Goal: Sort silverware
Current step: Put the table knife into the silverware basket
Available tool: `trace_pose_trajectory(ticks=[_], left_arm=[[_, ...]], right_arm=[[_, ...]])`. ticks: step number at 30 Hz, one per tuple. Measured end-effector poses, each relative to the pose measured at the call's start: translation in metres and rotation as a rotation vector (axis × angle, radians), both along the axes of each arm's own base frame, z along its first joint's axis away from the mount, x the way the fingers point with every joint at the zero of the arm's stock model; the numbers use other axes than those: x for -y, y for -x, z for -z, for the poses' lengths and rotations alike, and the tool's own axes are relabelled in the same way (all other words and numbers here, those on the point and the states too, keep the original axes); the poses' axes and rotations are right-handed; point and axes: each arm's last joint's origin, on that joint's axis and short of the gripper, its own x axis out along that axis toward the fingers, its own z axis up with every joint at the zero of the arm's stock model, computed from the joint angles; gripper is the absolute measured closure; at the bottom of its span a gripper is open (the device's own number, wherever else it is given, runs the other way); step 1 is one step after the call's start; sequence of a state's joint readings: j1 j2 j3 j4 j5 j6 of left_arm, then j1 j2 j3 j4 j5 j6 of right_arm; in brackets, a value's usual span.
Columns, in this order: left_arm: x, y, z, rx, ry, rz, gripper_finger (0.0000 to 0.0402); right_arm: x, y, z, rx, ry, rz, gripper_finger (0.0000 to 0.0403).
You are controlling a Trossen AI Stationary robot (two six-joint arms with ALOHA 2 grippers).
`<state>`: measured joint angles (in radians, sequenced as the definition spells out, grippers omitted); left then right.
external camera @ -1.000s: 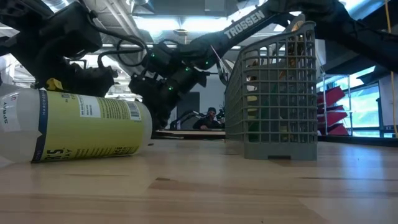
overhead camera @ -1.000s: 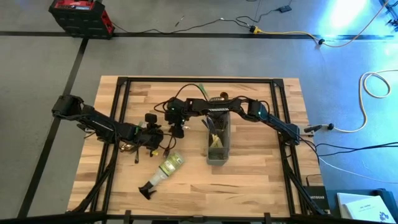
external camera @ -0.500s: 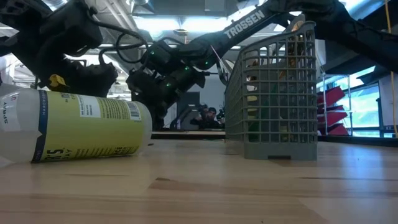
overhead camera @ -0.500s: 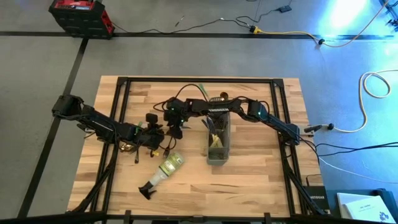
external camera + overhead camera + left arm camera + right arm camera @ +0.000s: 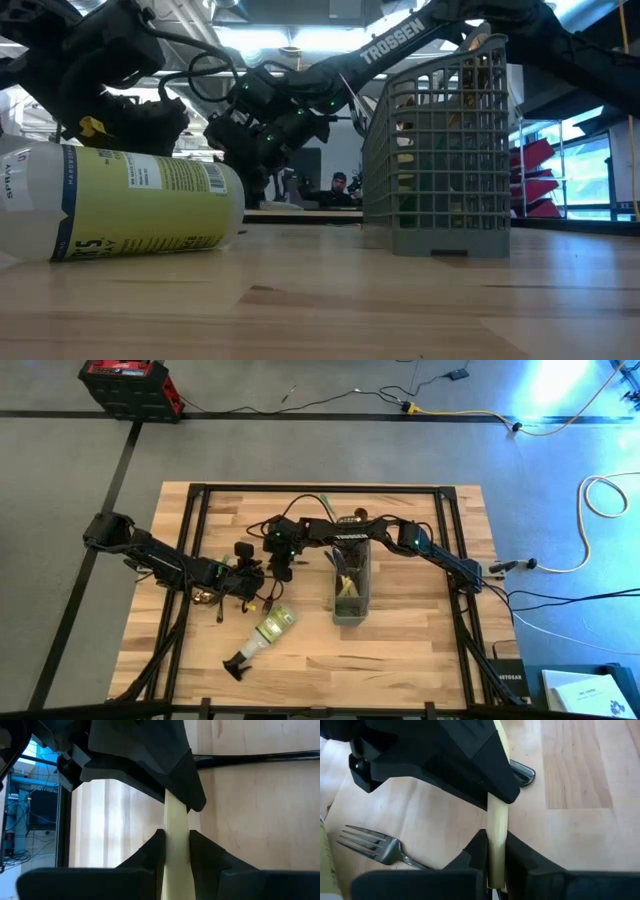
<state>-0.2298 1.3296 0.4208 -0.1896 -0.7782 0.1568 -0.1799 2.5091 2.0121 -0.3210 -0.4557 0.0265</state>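
A cream-handled piece of silverware (image 5: 176,820) (image 5: 497,815) is held between my two grippers over the table's middle left. My left gripper (image 5: 262,573) (image 5: 176,840) and my right gripper (image 5: 280,568) (image 5: 496,840) are both shut on it, their tips facing each other. Its working end is hidden by the fingers. A dark fork (image 5: 370,845) lies flat on the wood below. The grey mesh caddy (image 5: 350,585) (image 5: 440,150) stands to the right with several pieces upright in it. My left gripper pinches the cream handle (image 5: 176,827) between its two fingers, and the handle runs forward out of them. It passes under the right gripper's dark finger (image 5: 185,795). The piece looks lifted off the wood. My right gripper pinches the same cream handle (image 5: 497,827) between its two fingers, which lie along it. Its end shows low between the fingers. Farther on, the handle goes under the left gripper's finger (image 5: 490,775).
A clear spray bottle (image 5: 262,635) (image 5: 120,210) with a yellow-green label lies on its side near the front, close to both grippers. A dark utensil end (image 5: 522,772) rests on the wood. The black frame rail (image 5: 260,756) crosses the tabletop.
My right gripper's wrist has rolled a little beside the left gripper. Both arms have otherwise kept their place.
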Motion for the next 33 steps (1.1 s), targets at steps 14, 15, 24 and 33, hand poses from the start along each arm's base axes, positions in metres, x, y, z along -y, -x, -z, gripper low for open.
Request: trace_pose_trajectory(ticks=[14,15,24,33], left_arm=[[0.007,-0.001,0.0,0.005,0.078,0.055,0.0322],[0.008,-0.001,0.0,0.01,0.08,0.059,0.0311],[0.008,-0.002,-0.002,0.041,0.009,0.022,0.0197],[0.017,-0.021,-0.028,0.181,0.04,-0.04,0.0167]], right_arm=[[-0.003,0.001,0.001,-0.026,-0.026,0.001,0.0389],[-0.003,0.001,0.001,-0.025,-0.027,-0.002,0.0391],[-0.007,0.004,-0.001,-0.053,-0.042,-0.023,0.0391],[-0.004,0.019,-0.032,-0.143,0.12,0.027,0.0391]])
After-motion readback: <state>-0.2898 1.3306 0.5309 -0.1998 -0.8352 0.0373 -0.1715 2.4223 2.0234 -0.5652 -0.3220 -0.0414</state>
